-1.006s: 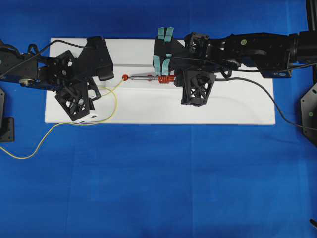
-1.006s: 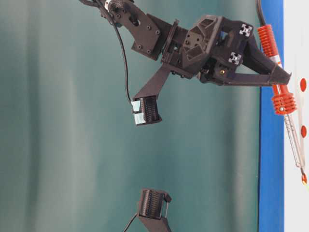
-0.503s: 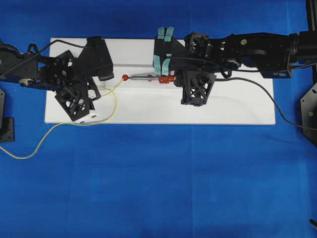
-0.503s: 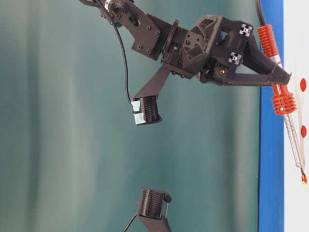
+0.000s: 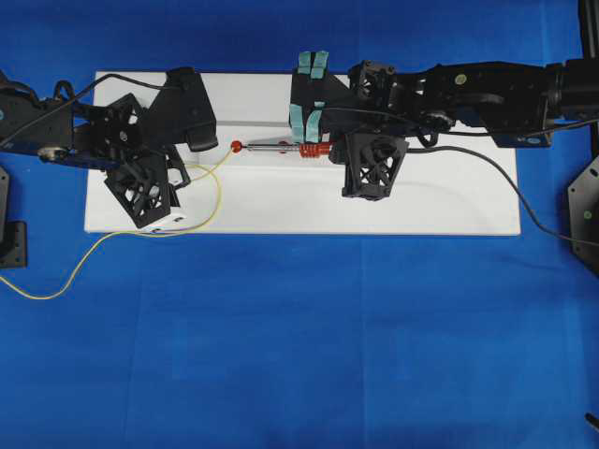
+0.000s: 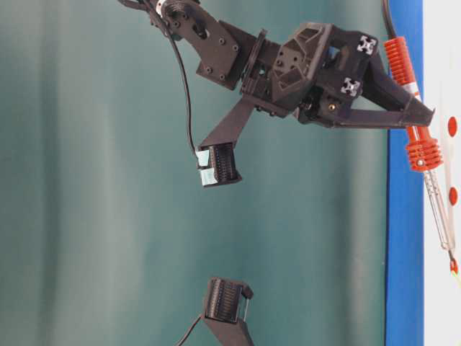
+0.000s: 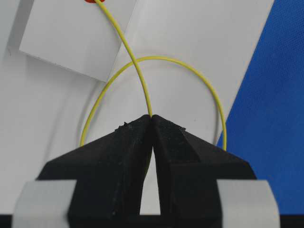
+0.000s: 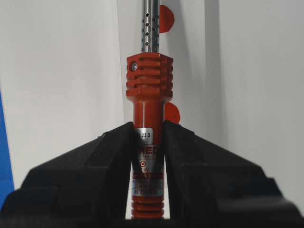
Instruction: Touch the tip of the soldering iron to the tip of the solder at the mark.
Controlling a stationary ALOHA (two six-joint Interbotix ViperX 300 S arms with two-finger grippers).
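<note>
The soldering iron [image 5: 281, 146] slants tip-down over the white board [image 5: 449, 206], its red handle [image 8: 148, 95] clamped in my shut right gripper [image 8: 148, 130]. Its silver shaft [image 6: 439, 209] ends at the red mark [image 5: 237, 146]. The thin yellow solder [image 7: 137, 71] runs from my shut left gripper [image 7: 152, 116] up to that same mark [image 7: 90, 1]. In the overhead view the left gripper [image 5: 187, 170] sits left of and just below the mark, and the solder end meets the iron's tip there. Whether they truly touch is too fine to tell.
The solder's slack [image 5: 217, 192] loops over the board and trails onto the blue cloth [image 5: 299, 355] at the left. Two more red dots [image 6: 452, 126] [image 6: 453, 195] sit on the board under the iron. The iron's black cord [image 5: 505, 182] runs off right.
The left arm has shifted very slightly. The iron, the right gripper and the solder end stay where they were.
</note>
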